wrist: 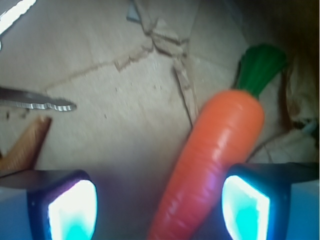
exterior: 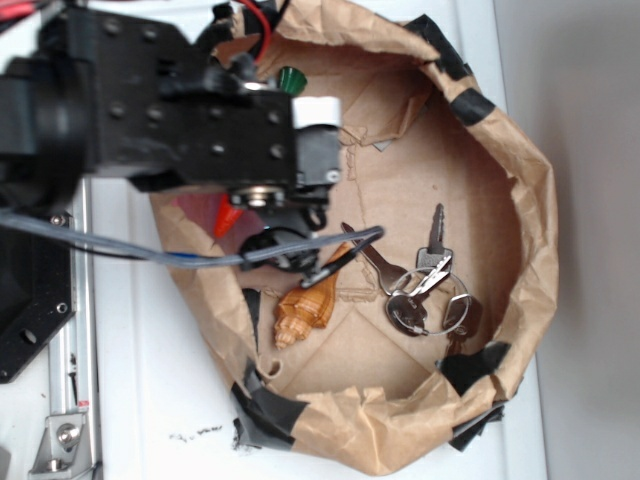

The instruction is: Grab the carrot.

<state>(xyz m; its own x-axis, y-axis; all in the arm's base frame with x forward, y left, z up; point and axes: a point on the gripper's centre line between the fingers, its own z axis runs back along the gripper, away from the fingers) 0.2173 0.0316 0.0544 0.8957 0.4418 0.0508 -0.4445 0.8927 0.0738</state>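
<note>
A: How are the fingers (wrist: 160, 210) set?

B: They are seen spread wide apart in the wrist view, with one pad (wrist: 72, 210) at the lower left and the other at the lower right. Nothing is clamped between them.

A: And where is the carrot (wrist: 212, 160) found?

B: It is lying between the two pads, much closer to the right one; whether that pad is touched cannot be told. The tapered end is pointed down toward the bottom edge, and the green stem (wrist: 260, 67) is directed up and to the right. The carrot is resting on the brown cardboard floor (wrist: 125, 115) of the container.

A: What is shown from the exterior view?

B: The black arm (exterior: 180, 110) is hung over the left part of a crumpled paper-walled bowl (exterior: 535, 230), patched with black tape. Only an orange tip (exterior: 228, 215) and a green stem end (exterior: 291, 79) of the carrot are visible past the arm.

A: What else is placed inside?

B: An amber spiral shell (exterior: 308, 305) is lying near the middle, and a bunch of keys (exterior: 425, 285) is set to its right. The bowl is carried on a white desk (exterior: 150, 400).
</note>
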